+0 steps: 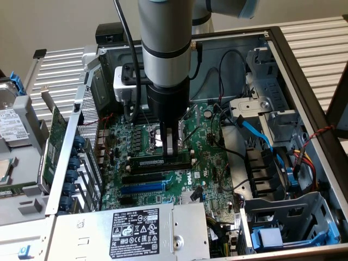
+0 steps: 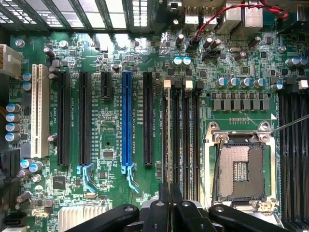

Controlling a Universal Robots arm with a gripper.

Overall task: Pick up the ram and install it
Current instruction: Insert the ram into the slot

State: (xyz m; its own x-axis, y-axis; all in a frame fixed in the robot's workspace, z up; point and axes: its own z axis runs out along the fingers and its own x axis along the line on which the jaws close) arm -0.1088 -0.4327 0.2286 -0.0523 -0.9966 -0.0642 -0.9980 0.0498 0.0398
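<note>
Seating ram (image 1: 160,161) into memory slot (image 2: 166,140); hand (image 1: 173,145) clenched on stick; keep it upright, aligned with slot, press evenly.

- The motherboard (image 2: 120,58) is dark green, dotted with small silver-topped capacitors.
- One expansion slot (image 2: 127,121) is bright blue; its neighbours are black, and one slot (image 2: 37,111) far from the claw (image 2: 170,203) is cream-white.
- The claw is black in the wrist view (its fingertips look silver-grey from the exterior view).
- The ram (image 1: 159,161), just under the claw, shows black chips and a small white label.
- The arm (image 1: 163,38) is light grey with a black band.
- The power supply (image 1: 136,228) is pale grey, carrying a black label with white print.
- A data cable (image 1: 255,133) well away from the claw is light blue.
</note>
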